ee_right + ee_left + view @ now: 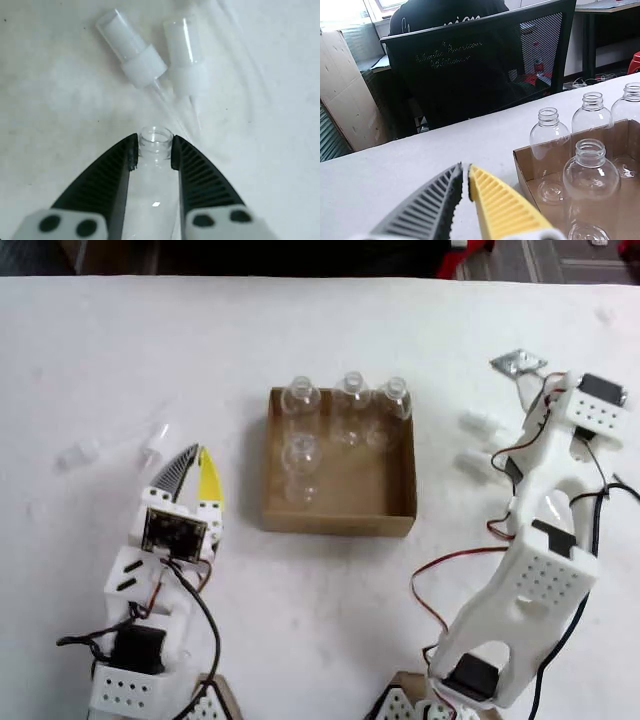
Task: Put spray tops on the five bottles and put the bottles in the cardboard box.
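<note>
Beside the cardboard box (340, 465), the left hand (197, 455) sits closed; the right hand (152, 152) grips an uncapped bottle (155, 136).

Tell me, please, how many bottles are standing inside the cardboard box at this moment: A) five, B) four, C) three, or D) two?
B: three bottles line the wall of the cardboard box farthest from the arms, and a fourth bottle stands nearer its middle. The fifth bottle is outside the box, gripped at the neck by the right end effector.
</note>
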Controlling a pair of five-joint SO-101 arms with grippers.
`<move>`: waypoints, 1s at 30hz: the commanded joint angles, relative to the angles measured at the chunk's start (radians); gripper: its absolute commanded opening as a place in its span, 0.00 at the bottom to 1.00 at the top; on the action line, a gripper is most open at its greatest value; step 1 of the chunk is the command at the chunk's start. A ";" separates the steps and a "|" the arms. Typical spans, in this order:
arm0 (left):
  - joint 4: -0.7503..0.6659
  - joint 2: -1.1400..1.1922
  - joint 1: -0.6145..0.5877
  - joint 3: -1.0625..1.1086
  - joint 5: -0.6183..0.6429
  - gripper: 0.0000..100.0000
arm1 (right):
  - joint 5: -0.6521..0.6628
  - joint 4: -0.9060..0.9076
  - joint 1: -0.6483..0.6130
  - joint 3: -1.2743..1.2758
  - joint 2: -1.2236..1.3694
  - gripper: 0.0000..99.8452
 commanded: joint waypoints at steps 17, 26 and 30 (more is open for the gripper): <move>0.000 -0.010 0.013 -0.002 -0.012 0.03 | -0.508 0.047 -0.140 -0.037 -0.562 0.02; 0.000 -0.012 0.013 -0.002 -0.012 0.03 | -0.677 -0.002 -0.289 0.115 -0.906 0.02; 0.000 -0.012 0.013 -0.002 -0.012 0.03 | -0.678 -0.160 -0.366 0.408 -1.129 0.02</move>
